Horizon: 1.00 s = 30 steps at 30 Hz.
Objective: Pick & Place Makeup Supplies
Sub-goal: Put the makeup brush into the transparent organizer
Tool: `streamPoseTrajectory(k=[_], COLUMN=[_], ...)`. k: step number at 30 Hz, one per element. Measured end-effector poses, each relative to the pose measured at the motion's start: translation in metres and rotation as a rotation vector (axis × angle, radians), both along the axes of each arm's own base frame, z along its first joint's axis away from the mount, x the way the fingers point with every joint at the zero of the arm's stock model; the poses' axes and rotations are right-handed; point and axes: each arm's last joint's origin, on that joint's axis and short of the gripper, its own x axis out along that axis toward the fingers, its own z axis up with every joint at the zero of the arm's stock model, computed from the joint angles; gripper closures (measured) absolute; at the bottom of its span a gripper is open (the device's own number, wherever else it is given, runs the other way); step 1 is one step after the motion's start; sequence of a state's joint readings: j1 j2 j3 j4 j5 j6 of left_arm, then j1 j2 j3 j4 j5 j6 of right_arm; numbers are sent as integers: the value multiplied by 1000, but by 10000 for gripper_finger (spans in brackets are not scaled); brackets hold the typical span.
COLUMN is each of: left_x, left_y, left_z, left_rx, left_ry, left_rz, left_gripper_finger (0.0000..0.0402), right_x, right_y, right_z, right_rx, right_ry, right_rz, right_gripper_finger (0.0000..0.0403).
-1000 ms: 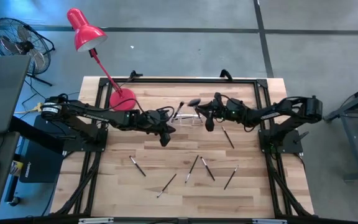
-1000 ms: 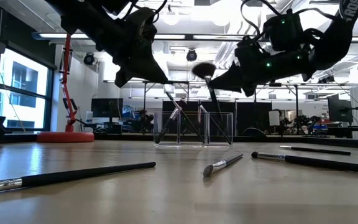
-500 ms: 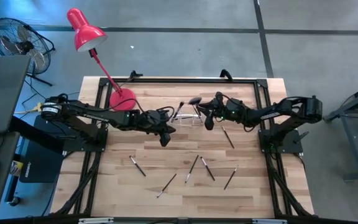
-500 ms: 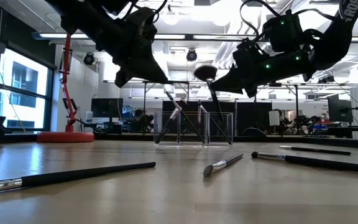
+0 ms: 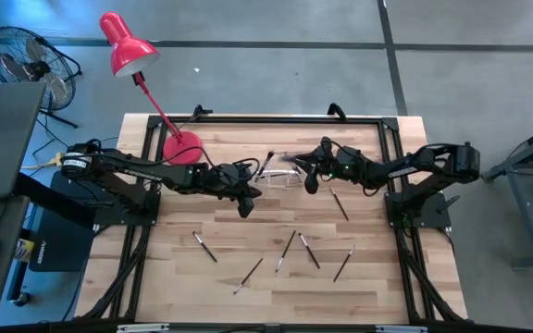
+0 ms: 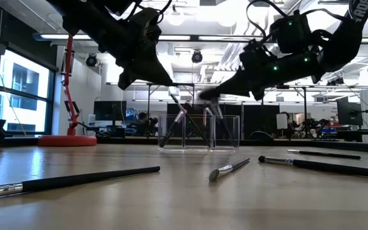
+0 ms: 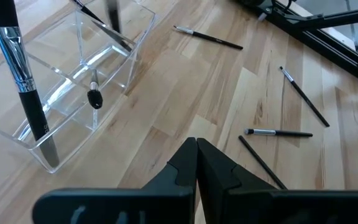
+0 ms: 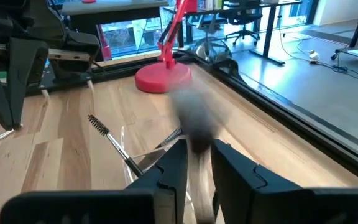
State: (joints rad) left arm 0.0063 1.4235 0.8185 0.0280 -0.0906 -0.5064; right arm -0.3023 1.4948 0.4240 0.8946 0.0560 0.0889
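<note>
A clear plastic holder (image 5: 280, 176) (image 7: 73, 81) stands at the table's far middle with several makeup brushes leaning inside it. My right gripper (image 8: 197, 146) (image 5: 307, 174) hovers just over the holder, fingers apart, with a blurred brush with a fluffy black head (image 8: 194, 121) (image 6: 208, 96) between them. My left gripper (image 7: 196, 146) (image 5: 246, 207) hangs shut and empty above the wood, left of the holder. Several loose brushes and liners (image 5: 286, 251) (image 5: 204, 246) (image 5: 339, 202) lie flat on the table's near half. My right gripper has the fluffy brush's handle (image 8: 199, 186) standing between its two fingers, which come nearly level from the table's right. The brush is blurred, and I cannot tell whether the fingers touch it. Its lower end reaches down into the holder.
A red desk lamp stands with its base (image 5: 181, 146) at the far left of the table. In the low view, long dark brushes (image 6: 69, 181) (image 6: 318, 166) and a short silvery one (image 6: 229, 168) lie in front of the holder.
The fluffy-headed brush stood nearly upright over the holder with its head above my right gripper; now it is moving down into the holder, still nearly upright, its head level with the fingertips, blurred. Both arms have kept their place.
</note>
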Motion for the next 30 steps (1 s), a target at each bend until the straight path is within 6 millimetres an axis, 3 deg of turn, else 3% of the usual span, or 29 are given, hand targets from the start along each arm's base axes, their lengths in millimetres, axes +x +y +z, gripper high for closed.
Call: streamPoseTrajectory(k=[15, 30], left_x=[0, 0], left_y=[0, 0], left_z=[0, 0], left_rx=[1, -45], left_ry=[0, -3], left_rz=[1, 26], left_gripper_finger=[401, 401], right_x=[0, -9], right_y=[0, 6], right_z=[-1, 31], right_rx=[4, -14], right_ry=[13, -114], right_rz=[0, 72], right_gripper_finger=[336, 336])
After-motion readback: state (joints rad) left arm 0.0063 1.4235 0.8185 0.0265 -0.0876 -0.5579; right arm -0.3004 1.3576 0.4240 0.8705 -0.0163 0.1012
